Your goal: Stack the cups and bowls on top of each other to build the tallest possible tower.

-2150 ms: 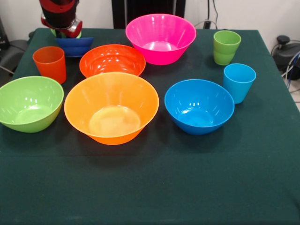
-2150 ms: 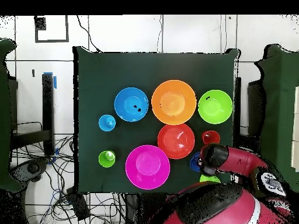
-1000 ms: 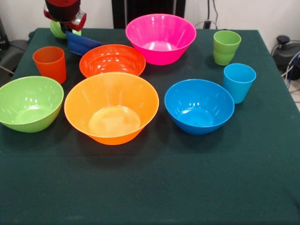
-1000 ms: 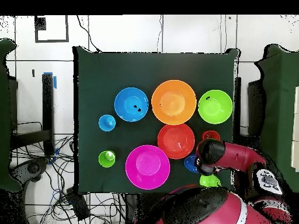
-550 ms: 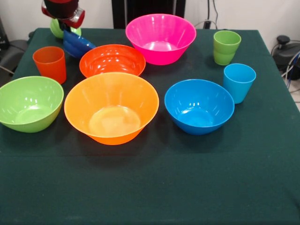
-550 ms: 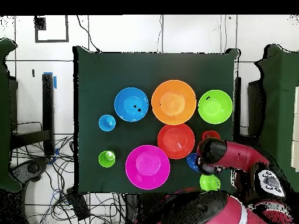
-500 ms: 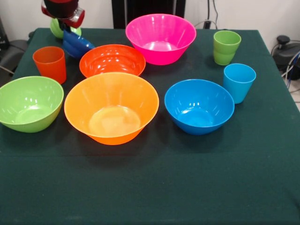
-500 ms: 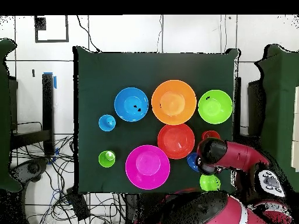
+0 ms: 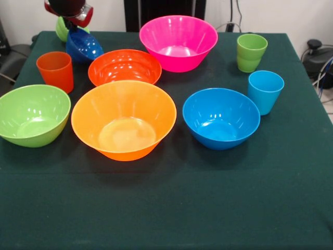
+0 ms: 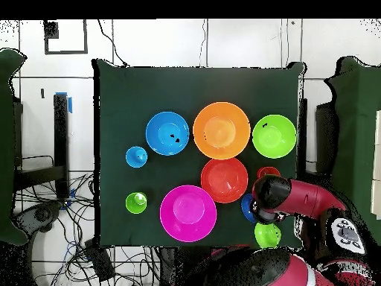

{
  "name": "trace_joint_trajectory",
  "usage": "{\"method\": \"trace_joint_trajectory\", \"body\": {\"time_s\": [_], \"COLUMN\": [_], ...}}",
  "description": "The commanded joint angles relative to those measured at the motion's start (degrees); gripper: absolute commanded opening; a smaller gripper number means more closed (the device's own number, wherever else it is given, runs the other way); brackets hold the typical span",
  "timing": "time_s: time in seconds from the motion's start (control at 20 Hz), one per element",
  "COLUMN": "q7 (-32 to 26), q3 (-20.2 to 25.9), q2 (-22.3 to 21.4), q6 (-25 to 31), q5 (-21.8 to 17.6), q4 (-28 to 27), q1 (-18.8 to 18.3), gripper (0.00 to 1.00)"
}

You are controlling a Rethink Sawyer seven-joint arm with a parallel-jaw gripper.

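My gripper (image 9: 74, 22) is at the table's far left corner in the front view, shut on the rim of the small dark blue bowl (image 9: 83, 47), which hangs tilted just above the cloth. The small green bowl (image 9: 61, 29) sits behind it. The orange cup (image 9: 55, 71) stands in front, and the red-orange bowl (image 9: 125, 66) lies to the right. The pink bowl (image 9: 178, 41), large orange bowl (image 9: 124, 119), lime green bowl (image 9: 32, 114), blue bowl (image 9: 221, 117), green cup (image 9: 251, 52) and light blue cup (image 9: 265, 91) stand apart. No tower stands. In the overhead view the arm (image 10: 272, 194) covers part of the dark blue bowl (image 10: 246, 208).
The dark green cloth table (image 9: 171, 208) has a broad bare strip along its near edge. Cables and equipment lie on the floor off the table's right side (image 9: 317, 57).
The gripper has lifted the small dark blue bowl off the cloth and tilted it. The small green bowl behind it now shows.
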Motion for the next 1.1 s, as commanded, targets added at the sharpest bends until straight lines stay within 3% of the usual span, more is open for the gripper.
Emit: {"method": "trace_joint_trajectory", "body": {"time_s": [0.05, 0.15, 0.4, 0.7, 1.1], "q7": [-0.03, 0.54, 4.91, 8.45, 7.18], "q3": [5.72, 5.18, 1.46, -1.93, -3.67], "q2": [0.74, 0.46, -0.32, -0.24, -1.93], "q6": [2.41, 2.56, 2.8, 3.52, 2.55], "q5": [0.83, 0.42, -1.53, 0.1, 2.29], "q4": [0.87, 0.52, 0.74, 1.54, 4.76], "q1": [2.24, 3.15, 9.53, 14.41, 15.5], "gripper": [0.0, 0.0, 0.0, 0.0, 0.0]}}
